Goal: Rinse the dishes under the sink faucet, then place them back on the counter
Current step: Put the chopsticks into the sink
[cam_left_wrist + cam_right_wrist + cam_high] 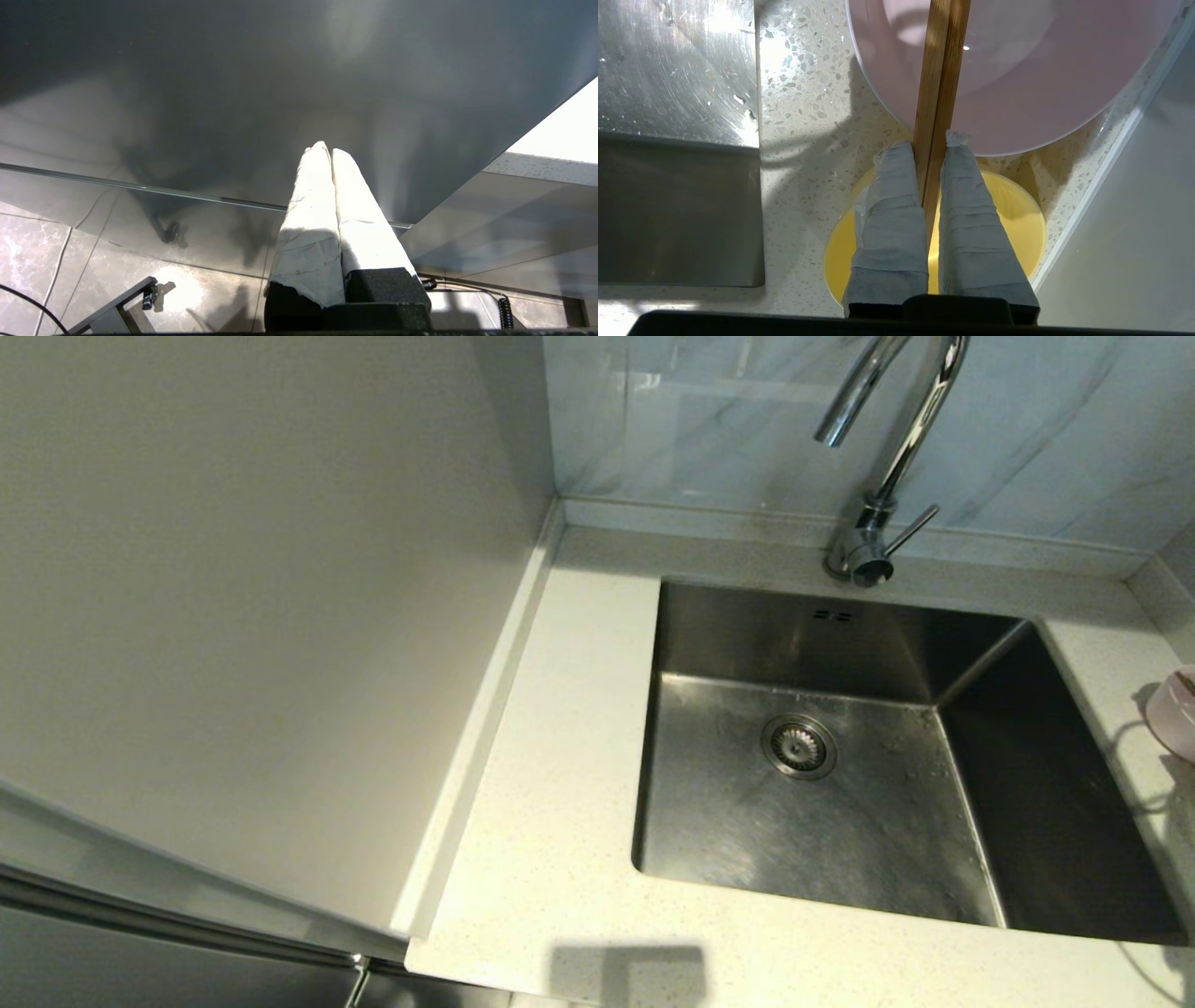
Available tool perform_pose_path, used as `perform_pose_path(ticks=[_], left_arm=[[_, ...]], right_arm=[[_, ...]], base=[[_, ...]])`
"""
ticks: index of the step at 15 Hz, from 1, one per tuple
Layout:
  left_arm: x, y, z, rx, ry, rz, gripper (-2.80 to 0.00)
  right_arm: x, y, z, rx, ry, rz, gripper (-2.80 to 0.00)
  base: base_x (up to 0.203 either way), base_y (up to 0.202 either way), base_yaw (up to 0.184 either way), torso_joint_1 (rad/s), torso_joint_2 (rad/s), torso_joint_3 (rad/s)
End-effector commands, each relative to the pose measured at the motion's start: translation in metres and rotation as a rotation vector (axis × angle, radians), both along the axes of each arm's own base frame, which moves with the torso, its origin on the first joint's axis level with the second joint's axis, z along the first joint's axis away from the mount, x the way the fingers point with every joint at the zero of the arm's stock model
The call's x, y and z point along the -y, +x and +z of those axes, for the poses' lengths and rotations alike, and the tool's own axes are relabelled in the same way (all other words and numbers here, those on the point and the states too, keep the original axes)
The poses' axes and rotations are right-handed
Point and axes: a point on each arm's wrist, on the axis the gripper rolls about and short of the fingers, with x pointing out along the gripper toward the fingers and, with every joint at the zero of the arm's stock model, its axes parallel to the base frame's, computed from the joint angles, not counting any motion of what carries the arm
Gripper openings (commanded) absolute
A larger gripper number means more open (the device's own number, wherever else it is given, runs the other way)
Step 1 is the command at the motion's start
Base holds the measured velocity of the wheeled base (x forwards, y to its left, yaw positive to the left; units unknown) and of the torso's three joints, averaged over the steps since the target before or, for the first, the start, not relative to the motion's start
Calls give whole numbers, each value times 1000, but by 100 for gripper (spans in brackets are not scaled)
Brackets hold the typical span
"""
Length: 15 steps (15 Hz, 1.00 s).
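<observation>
Two brown wooden chopsticks lie side by side across the pale pink bowl. My right gripper is shut on their near end, just above the yellow bowl, which sits on the speckled counter beside the pink one. In the head view only an edge of the pink bowl shows, far right of the steel sink. The chrome faucet stands behind the basin with no water running. My left gripper is shut on nothing, parked low by a dark cabinet front.
A tall pale panel walls off the counter on the left. A low raised edge runs close beside the two bowls. The sink's corner lies just across a strip of counter from them.
</observation>
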Motion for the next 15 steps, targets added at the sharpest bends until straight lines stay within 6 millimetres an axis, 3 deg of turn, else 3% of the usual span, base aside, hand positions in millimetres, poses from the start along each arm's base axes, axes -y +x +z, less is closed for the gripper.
perform_pose_path(ticks=[1,10,15], left_arm=[[0,0,0,3,-1,1,-280],[0,0,0,3,-1,1,-280],[0,0,0,3,-1,1,-280]], right_arm=[[-1,-1,3,6,-3,4,-280],[-13,-13,24,54,-33,-6,-280],[-43,-30,54,107,-64,25,-280]], base=[[0,0,0,0,0,0],[0,0,0,0,0,0],[0,0,0,0,0,0]])
